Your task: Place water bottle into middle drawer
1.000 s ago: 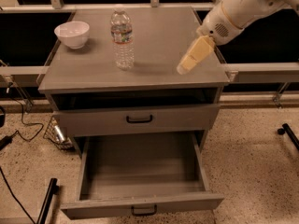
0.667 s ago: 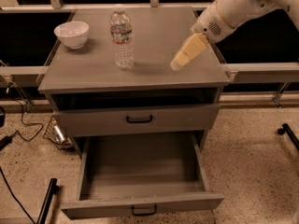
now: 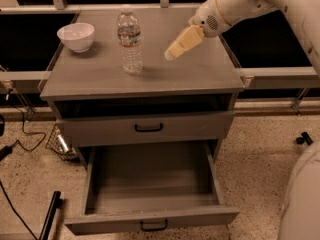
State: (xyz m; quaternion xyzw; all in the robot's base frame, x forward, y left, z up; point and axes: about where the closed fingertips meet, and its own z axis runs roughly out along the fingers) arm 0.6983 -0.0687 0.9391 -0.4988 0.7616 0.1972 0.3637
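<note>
The gripper [image 3: 172,51] is hanging over the right part of the cabinet top [image 3: 200,76], at the end of the white arm reaching in from the far right. It is travelling left. Over the past second it has been sliding steadily from near the right edge toward the middle of the top, and it is now sitting near the water bottle [image 3: 131,43], on its right and clearly apart from it. Its pale tip is pointing down and left at the bottle's lower half. It is carrying nothing, and from this angle I cannot tell whether it is spread or closed.

The water bottle is standing upright, cap on, left of centre on the top, and it has not shifted during the approach. A white bowl [image 3: 76,36] is sitting further left, toward the far corner, well clear of the path.

Below, the middle drawer [image 3: 150,181] is standing pulled out toward the near side, its flat floor showing bare. The closed drawer front [image 3: 149,127] above it is playing no part.

This looks like the reach phase closing in, with the grasp itself not yet made. The remaining gap is short, so the last stretch probably needs care to avoid knocking the tall, light bottle over leftward.
</note>
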